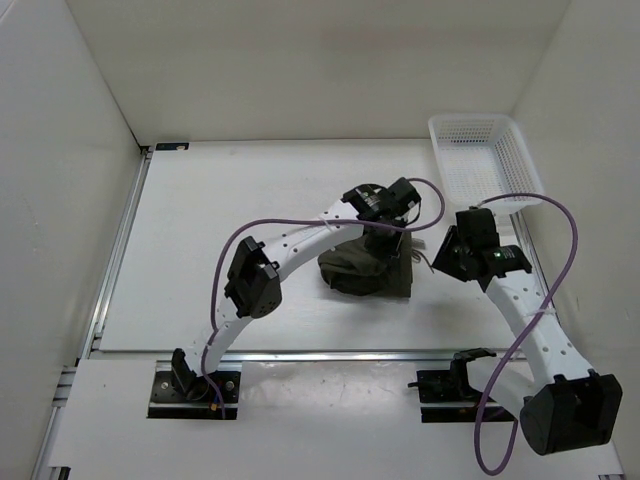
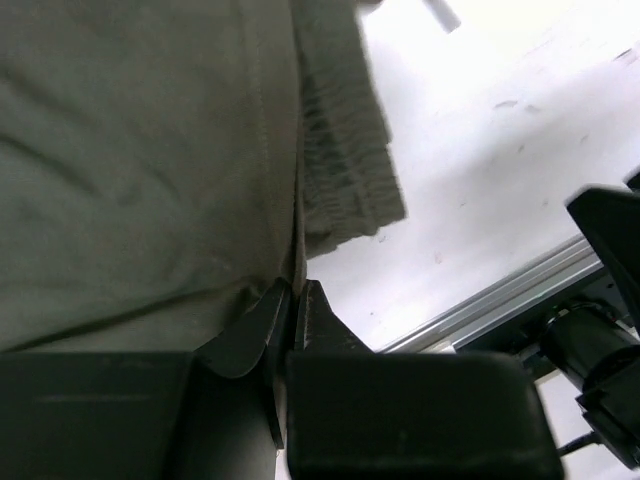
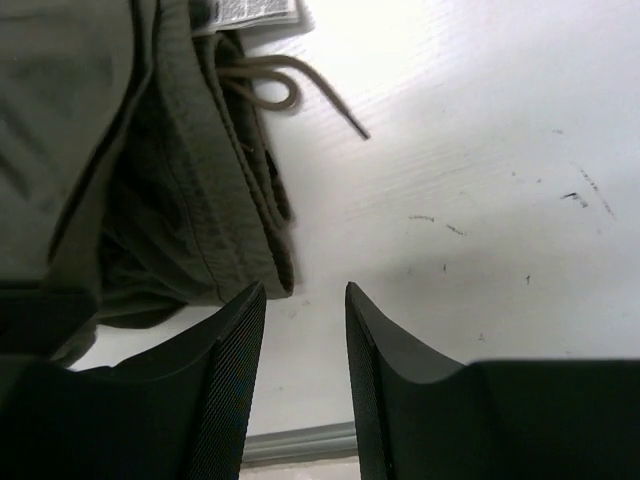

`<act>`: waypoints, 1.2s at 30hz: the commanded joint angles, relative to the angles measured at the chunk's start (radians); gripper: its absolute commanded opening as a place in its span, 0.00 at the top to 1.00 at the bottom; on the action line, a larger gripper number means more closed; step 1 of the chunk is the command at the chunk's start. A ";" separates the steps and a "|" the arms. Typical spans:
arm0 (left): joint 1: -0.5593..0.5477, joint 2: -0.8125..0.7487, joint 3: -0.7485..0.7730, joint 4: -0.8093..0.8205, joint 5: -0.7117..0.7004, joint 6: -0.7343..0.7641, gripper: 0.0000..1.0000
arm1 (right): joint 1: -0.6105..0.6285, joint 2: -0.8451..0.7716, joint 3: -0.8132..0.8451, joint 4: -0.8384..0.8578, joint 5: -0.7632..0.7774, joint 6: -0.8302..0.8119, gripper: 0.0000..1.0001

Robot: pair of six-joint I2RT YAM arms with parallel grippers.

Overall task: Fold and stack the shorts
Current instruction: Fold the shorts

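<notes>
The dark olive shorts (image 1: 362,272) lie bunched in a thick bundle at the table's middle. My left gripper (image 1: 386,240) reaches down onto the bundle's far right part. In the left wrist view it (image 2: 296,292) is shut on an edge of the shorts' cloth (image 2: 150,170), next to the gathered waistband (image 2: 340,150). My right gripper (image 1: 438,262) hovers just right of the bundle. In the right wrist view it (image 3: 305,295) is open over bare table with nothing between its fingers. The shorts (image 3: 180,200) are at its left, with the drawstring (image 3: 285,85) and a white label (image 3: 250,12) showing.
A white mesh basket (image 1: 520,160) stands at the back right near the wall. White walls close in the table on the left, back and right. A metal rail (image 1: 300,354) runs along the near edge by the arm bases.
</notes>
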 commanded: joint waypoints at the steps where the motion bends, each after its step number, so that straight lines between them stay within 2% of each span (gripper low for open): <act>1: 0.005 -0.025 -0.005 0.036 0.040 -0.042 0.89 | -0.006 0.008 -0.026 -0.007 -0.073 -0.044 0.57; 4: 0.005 -0.034 -0.025 0.046 0.030 -0.051 0.89 | -0.006 0.064 -0.057 0.049 -0.167 -0.057 0.54; 7: 0.005 -0.052 -0.043 0.055 0.016 -0.051 0.89 | -0.006 0.145 -0.067 0.125 -0.242 -0.081 0.46; 10: 0.005 -0.052 -0.044 0.055 0.016 -0.051 0.89 | -0.015 0.242 -0.067 0.197 -0.276 -0.081 0.46; 14: 0.005 -0.052 -0.044 0.055 0.016 -0.070 0.89 | -0.015 0.367 -0.057 0.283 -0.326 -0.090 0.36; 17: 0.005 -0.062 -0.044 0.055 0.016 -0.079 0.89 | -0.024 0.449 -0.034 0.323 -0.326 -0.100 0.36; 18: 0.005 -0.062 -0.044 0.055 0.016 -0.079 0.89 | -0.024 0.469 -0.034 0.335 -0.326 -0.100 0.40; 19: 0.005 -0.062 -0.044 0.055 0.016 -0.088 0.89 | -0.024 0.508 -0.034 0.350 -0.337 -0.100 0.54; 21: 0.005 -0.071 -0.053 0.065 0.030 -0.103 0.89 | -0.024 0.547 -0.043 0.396 -0.383 -0.100 0.72; 22: 0.005 -0.071 -0.053 0.075 0.053 -0.113 0.89 | -0.024 0.576 -0.043 0.407 -0.400 -0.089 0.88; 24: 0.005 -0.080 -0.053 0.100 0.068 -0.134 0.89 | -0.024 0.585 -0.064 0.438 -0.423 -0.074 0.97; 25: 0.005 -0.080 -0.065 0.109 0.080 -0.158 0.89 | -0.024 0.585 -0.064 0.438 -0.434 -0.058 0.99; 29: 0.005 -0.080 -0.085 0.149 0.099 -0.221 0.89 | -0.024 0.576 -0.074 0.450 -0.434 -0.047 1.00; 36: -0.004 -0.043 -0.102 0.161 0.085 -0.251 0.89 | -0.024 0.553 -0.063 0.429 -0.415 -0.047 1.00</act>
